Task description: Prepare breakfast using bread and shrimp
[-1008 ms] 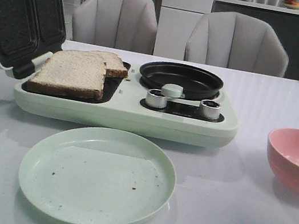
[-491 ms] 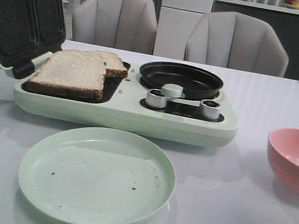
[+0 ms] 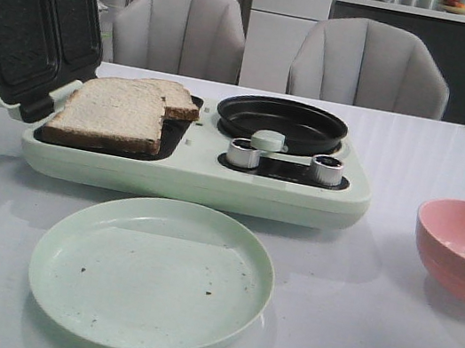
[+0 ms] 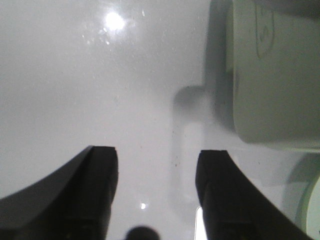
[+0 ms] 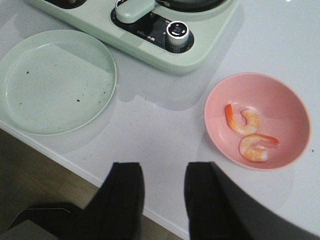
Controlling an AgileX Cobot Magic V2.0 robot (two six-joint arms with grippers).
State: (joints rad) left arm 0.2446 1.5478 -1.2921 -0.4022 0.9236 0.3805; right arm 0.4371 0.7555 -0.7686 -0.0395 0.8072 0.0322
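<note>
Two slices of bread (image 3: 115,113) lie overlapping on the lower plate of the open pale green sandwich maker (image 3: 187,175). Two orange-pink shrimp (image 5: 247,131) lie in the pink bowl (image 5: 287,105), to the maker's right. My left gripper (image 4: 156,152) hangs open over bare table beside a corner of the maker (image 4: 272,75), with nothing between its fingers. Above the table's front edge, my right gripper (image 5: 162,167) is open and empty, short of the bowl. Neither gripper shows in the front view.
A pale green plate (image 3: 151,272) with a few crumbs lies in front of the maker. A small black pan (image 3: 281,122) and two silver knobs (image 3: 242,152) occupy the maker's right half. Its lid (image 3: 30,17) stands open at the left. Two chairs (image 3: 181,30) stand behind the table.
Nothing on the table has moved. Only the background behind the chairs differs slightly.
</note>
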